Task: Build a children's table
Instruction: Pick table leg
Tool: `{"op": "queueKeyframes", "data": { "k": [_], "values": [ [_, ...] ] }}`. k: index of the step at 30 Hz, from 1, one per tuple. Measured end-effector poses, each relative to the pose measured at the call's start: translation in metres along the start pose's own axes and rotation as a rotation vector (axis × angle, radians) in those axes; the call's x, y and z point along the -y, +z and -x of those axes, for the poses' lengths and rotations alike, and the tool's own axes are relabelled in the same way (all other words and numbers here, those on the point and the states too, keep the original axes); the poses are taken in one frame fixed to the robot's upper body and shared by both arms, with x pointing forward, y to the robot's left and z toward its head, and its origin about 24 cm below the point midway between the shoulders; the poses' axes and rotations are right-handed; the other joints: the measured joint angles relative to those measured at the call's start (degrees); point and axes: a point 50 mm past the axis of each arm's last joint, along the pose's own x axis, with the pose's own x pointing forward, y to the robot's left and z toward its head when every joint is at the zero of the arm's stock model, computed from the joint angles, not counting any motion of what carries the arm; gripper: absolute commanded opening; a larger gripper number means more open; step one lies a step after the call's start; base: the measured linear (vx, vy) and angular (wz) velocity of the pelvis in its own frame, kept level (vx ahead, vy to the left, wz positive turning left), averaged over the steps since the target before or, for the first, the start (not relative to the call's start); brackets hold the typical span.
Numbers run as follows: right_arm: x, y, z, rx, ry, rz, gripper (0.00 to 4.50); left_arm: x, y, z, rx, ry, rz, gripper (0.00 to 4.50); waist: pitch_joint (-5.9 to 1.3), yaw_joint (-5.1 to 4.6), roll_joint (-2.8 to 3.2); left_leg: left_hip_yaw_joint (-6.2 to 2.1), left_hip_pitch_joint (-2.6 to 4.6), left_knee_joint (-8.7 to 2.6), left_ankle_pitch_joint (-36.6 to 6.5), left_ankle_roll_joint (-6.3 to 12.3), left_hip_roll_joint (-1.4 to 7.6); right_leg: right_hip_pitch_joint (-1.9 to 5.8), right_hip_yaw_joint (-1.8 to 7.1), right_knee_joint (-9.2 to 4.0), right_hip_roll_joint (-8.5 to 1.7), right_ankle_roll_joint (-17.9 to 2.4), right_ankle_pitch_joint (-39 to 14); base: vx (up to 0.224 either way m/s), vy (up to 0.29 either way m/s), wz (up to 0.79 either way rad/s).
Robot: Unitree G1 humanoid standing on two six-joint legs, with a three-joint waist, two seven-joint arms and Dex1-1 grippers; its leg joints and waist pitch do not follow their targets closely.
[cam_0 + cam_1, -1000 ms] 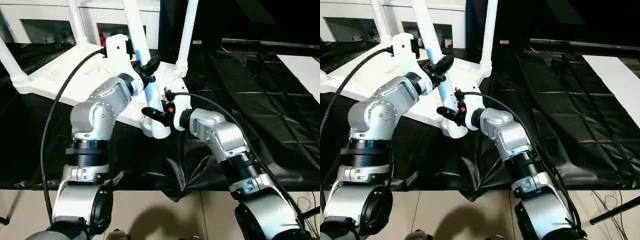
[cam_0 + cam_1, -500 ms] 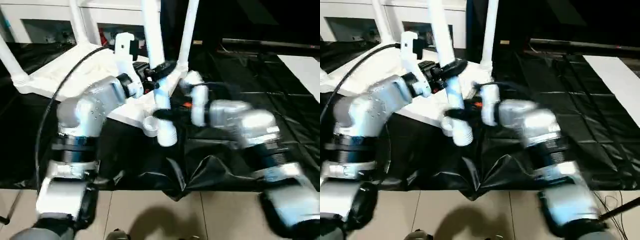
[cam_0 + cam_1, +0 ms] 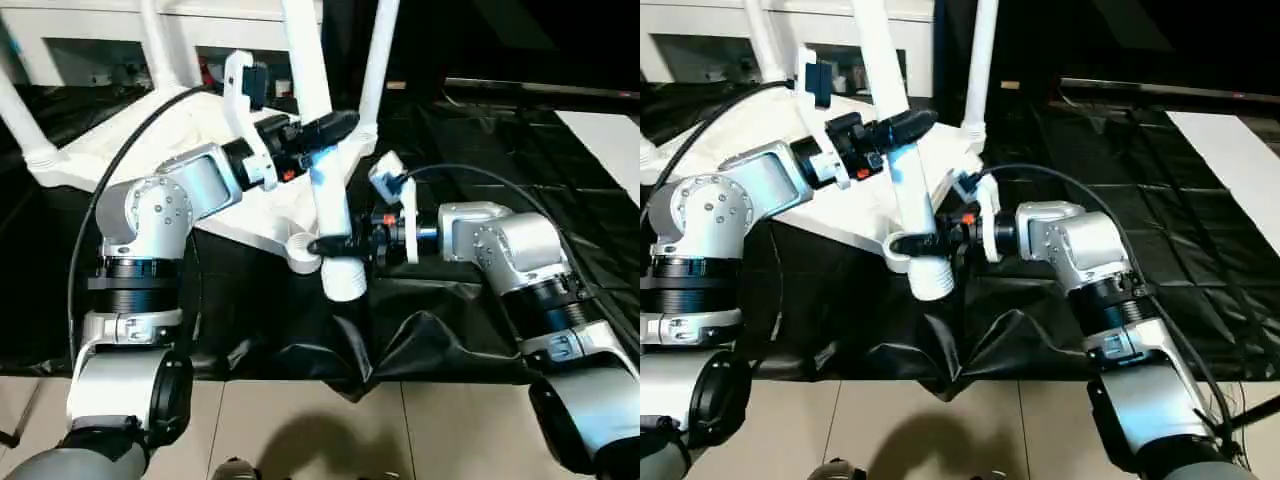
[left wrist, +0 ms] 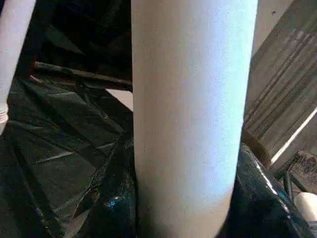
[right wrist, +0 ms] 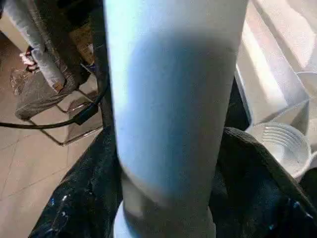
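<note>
The white tabletop [image 3: 190,160] lies upside down on black sheeting, ribbed side up. Three white legs [image 3: 375,70] stand up from its corners. The near corner's round socket [image 3: 299,248] is empty and shows its ribbed inside [image 5: 282,144] in the right wrist view. A fourth leg [image 3: 327,190] stands nearly upright, its ringed lower end [image 3: 345,280] just right of that socket. My left gripper [image 3: 325,128] is shut on the leg's middle. My right gripper [image 3: 335,245] is shut on it just above the ringed end. Both wrist views have the leg [image 4: 193,99] between dark fingers [image 4: 114,198].
Crumpled black plastic sheeting [image 3: 480,160] covers the work surface, bunched into a fold [image 3: 400,335] at the near edge. A white glass-door cabinet [image 3: 90,50] stands behind the tabletop. Beige floor tiles [image 3: 320,420] lie below the sheet's edge. A white strip [image 3: 610,140] runs at far right.
The held leg has swung more upright and shifted right, its lower end now just right of the empty socket. My right forearm has swung outward; the left gripper has moved right.
</note>
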Motion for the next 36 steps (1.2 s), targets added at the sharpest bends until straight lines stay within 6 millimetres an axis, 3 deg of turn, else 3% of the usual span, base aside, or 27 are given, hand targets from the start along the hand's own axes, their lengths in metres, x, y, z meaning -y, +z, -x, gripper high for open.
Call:
{"op": "queueKeyframes", "data": {
  "k": [15,22,30,31,35,36],
  "values": [
    [-0.0024,0.0009,-0.0028,0.006,0.019,0.000,2.94,0.0020,-0.0024,0.0000,-0.033,-0.033,0.003,1.79,0.00,0.08,-0.01,0.00,-0.02,0.01,0.00,0.00,0.00,0.00,0.00,0.00,0.00,0.00,0.00,0.000,0.000,0.00],
    [-0.0037,0.0011,-0.0046,0.010,0.036,-0.003,2.26,0.0017,-0.0019,0.0008,-0.038,-0.034,-0.003,1.79,0.00,0.05,-0.01,0.00,-0.01,0.01,0.00,0.00,0.00,0.00,0.00,0.00,0.00,0.00,0.00,0.000,0.000,0.00],
    [-0.0044,0.0015,-0.0059,0.016,0.041,-0.004,1.90,0.0015,-0.0008,0.0008,-0.035,-0.035,-0.030,1.79,0.00,0.09,0.00,0.00,-0.01,0.01,0.00,0.00,0.00,0.00,0.00,0.00,0.00,0.00,0.00,0.000,0.000,0.00],
    [-0.0044,0.0015,-0.0060,0.016,0.040,-0.003,1.88,0.0018,-0.0010,0.0002,-0.037,-0.037,-0.039,2.35,0.00,0.10,0.00,0.00,-0.01,0.01,0.00,0.00,0.00,0.00,-0.01,0.00,0.00,0.00,0.00,0.000,0.000,0.00],
    [-0.0037,0.0018,-0.0076,0.032,0.020,-0.010,1.86,-0.0003,0.0000,0.0017,-0.026,-0.019,-0.028,2.58,-0.01,0.02,0.00,0.00,0.00,0.00,0.00,0.00,0.00,0.00,0.00,0.01,0.00,0.00,0.00,0.000,0.000,0.00],
    [-0.0025,0.0018,-0.0063,0.045,0.008,-0.016,1.86,-0.0014,0.0004,0.0018,-0.018,-0.009,-0.028,2.83,0.00,0.04,0.00,0.00,0.00,0.01,0.00,0.00,0.00,0.00,0.00,0.01,0.00,-0.01,0.00,0.000,0.000,0.00]
  ]
}}
